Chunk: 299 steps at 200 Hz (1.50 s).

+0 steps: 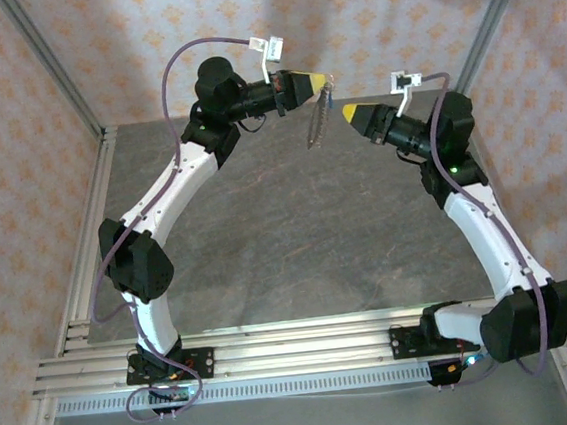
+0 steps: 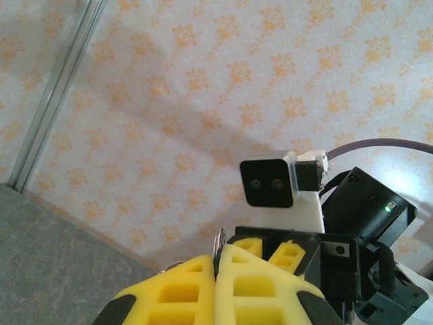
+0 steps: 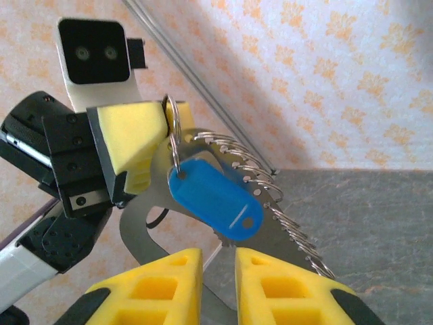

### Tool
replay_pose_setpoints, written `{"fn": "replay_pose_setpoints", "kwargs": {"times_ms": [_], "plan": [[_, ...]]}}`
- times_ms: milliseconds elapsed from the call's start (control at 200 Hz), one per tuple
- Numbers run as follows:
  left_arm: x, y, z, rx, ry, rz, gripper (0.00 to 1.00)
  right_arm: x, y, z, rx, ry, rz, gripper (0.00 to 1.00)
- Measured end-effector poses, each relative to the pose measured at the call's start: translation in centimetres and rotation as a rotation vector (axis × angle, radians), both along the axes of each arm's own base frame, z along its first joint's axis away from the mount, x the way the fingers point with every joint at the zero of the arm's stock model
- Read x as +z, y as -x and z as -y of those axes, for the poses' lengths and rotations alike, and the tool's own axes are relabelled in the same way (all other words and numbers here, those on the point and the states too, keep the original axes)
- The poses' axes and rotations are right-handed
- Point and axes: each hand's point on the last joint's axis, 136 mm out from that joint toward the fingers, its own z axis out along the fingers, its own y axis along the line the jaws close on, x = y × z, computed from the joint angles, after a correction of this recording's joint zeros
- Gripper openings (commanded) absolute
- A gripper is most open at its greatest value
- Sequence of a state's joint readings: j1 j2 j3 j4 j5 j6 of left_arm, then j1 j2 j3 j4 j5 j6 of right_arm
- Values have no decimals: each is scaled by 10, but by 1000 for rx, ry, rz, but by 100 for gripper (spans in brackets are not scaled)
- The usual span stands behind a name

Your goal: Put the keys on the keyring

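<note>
**rig_newb:** So where do we stand on this one? Is the key on or not?

**yam_fan:** Starting from the left, our left claw (image 1: 319, 79) is up in the air at the back, pinched closed on the top ring of the keyring (image 3: 132, 229). From its own wrist cam the yellow pads are pressed together with a bit of wire ring poking out between them. The keyring hangs free from that pinch, well above the table (image 1: 296, 241).

**rig_newb:** And the blue bit?

**yam_fan:** The key (image 3: 213, 200) looks threaded on that same top ring and lies against the metal body. We'd call the main step done, or close to it. We can't quite see whether the ring has fully snapped shut behind it. Whether more keys are due, we can't tell.

**rig_newb:** Which way does it all point?

**yam_fan:** From above, the keyring's long axis runs from the left claw's tip down toward the table, tilted a little to the left. From the right wrist cam, the key slants upper left to lower right, with its holed end at the ring and its free end aimed at our right claw (image 3: 218, 261).

**rig_newb:** Is the right claw holding anything?

**yam_fan:** No, its jaws are a little apart and empty. It sits just beside the keyring, not touching it. What's left, we reckon, is checking the key is seated and then letting go.
</note>
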<state>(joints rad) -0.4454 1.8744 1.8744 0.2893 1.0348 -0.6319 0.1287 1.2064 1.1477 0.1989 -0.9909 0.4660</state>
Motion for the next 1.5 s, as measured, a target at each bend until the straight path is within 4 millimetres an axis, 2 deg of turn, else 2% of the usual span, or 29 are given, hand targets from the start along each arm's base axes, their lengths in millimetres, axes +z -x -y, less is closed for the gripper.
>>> {"fn": "replay_pose_setpoints", "kwargs": {"times_ms": [130, 250, 490, 771, 926, 1211, 1496], "plan": [[2, 1, 0, 0, 3, 6, 0, 10, -4, 5, -27, -37, 14, 30], [4, 1, 0, 0, 6, 11, 0, 22, -7, 5, -21, -80, 42, 34], [5, 1, -1, -1, 11, 12, 0, 23, -26, -1, 7, -162, 17, 35], [5, 1, -1, -3, 13, 4, 0, 37, -24, -21, 66, -177, 40, 34], [5, 1, -1, -3, 14, 1, 0, 42, -23, -26, 76, -176, 52, 28], [6, 1, -1, -3, 15, -3, 0, 36, -22, -29, 82, -145, 61, 0], [5, 1, -1, 0, 16, -6, 0, 33, -17, -31, 55, -98, 70, 0]]}}
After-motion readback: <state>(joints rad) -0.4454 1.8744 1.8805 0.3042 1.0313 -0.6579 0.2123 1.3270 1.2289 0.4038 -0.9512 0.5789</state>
